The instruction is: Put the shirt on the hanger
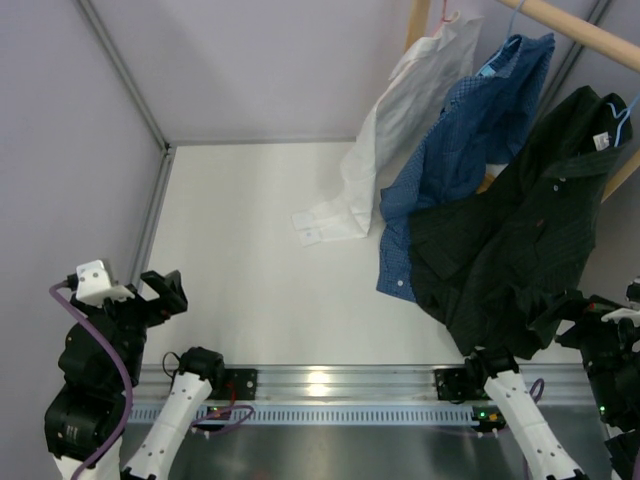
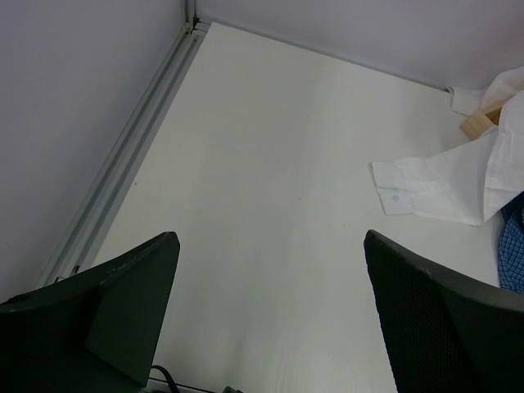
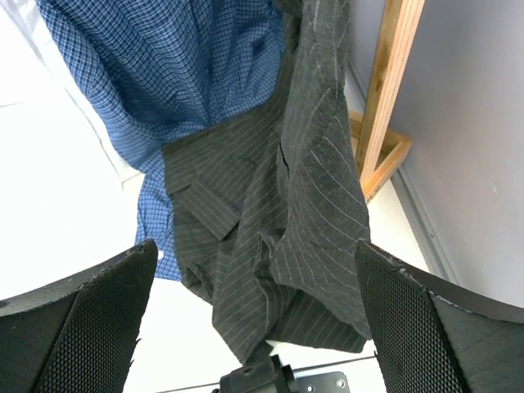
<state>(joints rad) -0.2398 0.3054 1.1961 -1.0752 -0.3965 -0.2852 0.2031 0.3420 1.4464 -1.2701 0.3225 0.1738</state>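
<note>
The black shirt (image 1: pixel 520 235) hangs at the right from the wooden rail, its white neck label near the top and its lower part draped onto the table. The light-blue hanger (image 1: pixel 620 118) shows only as a hook above the collar. In the right wrist view the shirt (image 3: pixel 286 221) hangs between and beyond my fingers, apart from them. My right gripper (image 1: pixel 575 320) is open and empty beside the shirt's lower part; it also shows in the right wrist view (image 3: pixel 255 278). My left gripper (image 1: pixel 160 295) is open and empty at the near left, over bare table in the left wrist view (image 2: pixel 270 278).
A blue checked shirt (image 1: pixel 465 150) and a white shirt (image 1: pixel 400 120) hang left of the black one, the white sleeve (image 2: pixel 434 188) lying on the table. A wooden rack post (image 3: pixel 389 90) stands at the right wall. A metal rail (image 1: pixel 330 385) runs along the near edge.
</note>
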